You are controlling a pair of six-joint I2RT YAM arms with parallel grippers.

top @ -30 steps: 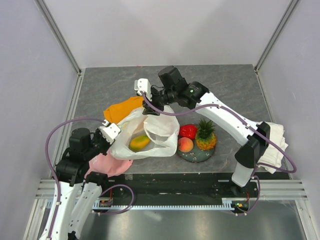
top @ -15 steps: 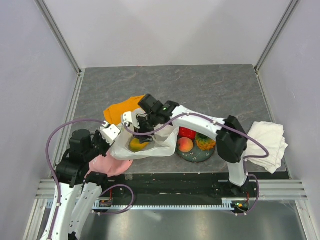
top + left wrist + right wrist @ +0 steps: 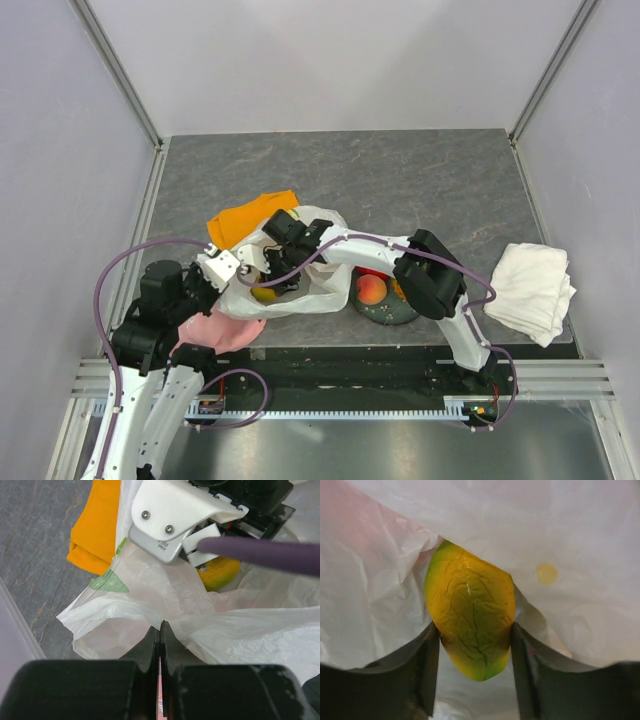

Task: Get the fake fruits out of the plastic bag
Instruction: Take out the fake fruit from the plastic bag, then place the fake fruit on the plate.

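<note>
The plastic bag (image 3: 310, 285) lies near the front edge of the table (image 3: 430, 180), left of middle; it is thin, milky and see-through, creased all over, with a small green print by its rim. The left gripper (image 3: 160, 630) has its dark jaws pressed together on a fold of the bag's near edge, pinching the film. The right gripper (image 3: 475, 630) is deep in the bag's mouth; its two dark fingers (image 3: 427, 675) sit against either flank of the mango (image 3: 470, 615), closed on it. The mango is a glossy oval, yellow shading to green at the edges, with fine crackled lines across its skin. White film drapes over its top and crowds both fingers, so there is little room inside.

To the right of the bag, touching its edge, a dark round plate (image 3: 385, 316) holds a smooth peach (image 3: 371, 289); the right arm crosses over the rest of the plate. A folded orange cloth (image 3: 250, 213) lies just behind the bag; a pink bundle (image 3: 228, 332), its make unclear, sits at the front edge under the left arm. A crumpled white towel (image 3: 535, 290) rests at the right edge, well apart from the bag. The mottled grey table top runs behind the bag to the back wall.
</note>
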